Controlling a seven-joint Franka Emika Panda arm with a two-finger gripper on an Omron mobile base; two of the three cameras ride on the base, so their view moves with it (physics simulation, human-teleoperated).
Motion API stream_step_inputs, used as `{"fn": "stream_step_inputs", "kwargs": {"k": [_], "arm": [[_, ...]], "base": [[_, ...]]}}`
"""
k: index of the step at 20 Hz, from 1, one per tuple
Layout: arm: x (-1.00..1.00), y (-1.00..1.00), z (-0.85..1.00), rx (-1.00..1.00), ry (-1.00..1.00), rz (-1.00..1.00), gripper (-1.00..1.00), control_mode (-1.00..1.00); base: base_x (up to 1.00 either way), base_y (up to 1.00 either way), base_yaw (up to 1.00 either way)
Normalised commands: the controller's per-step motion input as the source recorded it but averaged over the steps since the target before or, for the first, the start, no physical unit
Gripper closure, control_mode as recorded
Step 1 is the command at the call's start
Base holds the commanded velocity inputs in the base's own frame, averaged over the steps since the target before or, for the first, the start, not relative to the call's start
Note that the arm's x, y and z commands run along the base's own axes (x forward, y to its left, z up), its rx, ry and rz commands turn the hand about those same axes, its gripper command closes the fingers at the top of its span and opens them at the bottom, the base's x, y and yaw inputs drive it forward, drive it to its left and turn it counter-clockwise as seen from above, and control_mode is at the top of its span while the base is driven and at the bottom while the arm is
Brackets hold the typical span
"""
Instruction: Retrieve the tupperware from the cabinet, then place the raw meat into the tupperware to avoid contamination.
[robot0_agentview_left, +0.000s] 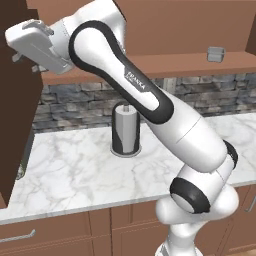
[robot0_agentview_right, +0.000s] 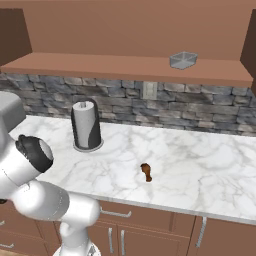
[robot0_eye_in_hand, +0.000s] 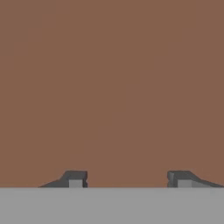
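Observation:
The tupperware (robot0_agentview_left: 216, 54) (robot0_agentview_right: 183, 60) sits on the bottom shelf of the open wooden cabinet (robot0_agentview_left: 170, 64) (robot0_agentview_right: 125, 67), toward the right. On the marble counter lies the raw meat (robot0_agentview_right: 146, 171), a small reddish-brown chunk near the front edge. My gripper (robot0_agentview_left: 25, 62) (robot0_eye_in_hand: 127, 179) is raised at the upper left, far from the tupperware and close against the swung-open cabinet door (robot0_agentview_left: 15, 115). In the hand view its fingertips (robot0_eye_in_hand: 75, 178) stand wide apart before a plain brown wood surface, with nothing between them.
A paper towel roll (robot0_agentview_left: 126, 130) (robot0_agentview_right: 86, 125) stands on the counter (robot0_agentview_left: 75, 175) near the stone backsplash. An outlet (robot0_agentview_right: 149, 90) is set in that wall. Lower drawers (robot0_agentview_left: 30, 235) run under the counter edge. The open door juts out over the counter's left end.

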Motion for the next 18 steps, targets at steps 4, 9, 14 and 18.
{"fn": "stream_step_inputs", "kwargs": {"k": [4,9,14,18], "arm": [[-0.32,-0.45,-0.01,0.02,-0.04,-0.02,-1.00,-1.00],[-0.31,-0.44,0.00,0.02,0.00,-0.05,-1.00,-1.00],[-0.27,-0.38,-0.07,0.00,0.00,-0.07,-1.00,-1.00],[-0.22,-0.32,-0.13,-0.02,-0.01,-0.10,-1.00,-1.00]], "base": [[0.00,0.00,0.00],[0.00,0.00,0.00],[0.00,0.00,0.00],[0.00,0.00,0.00]]}}
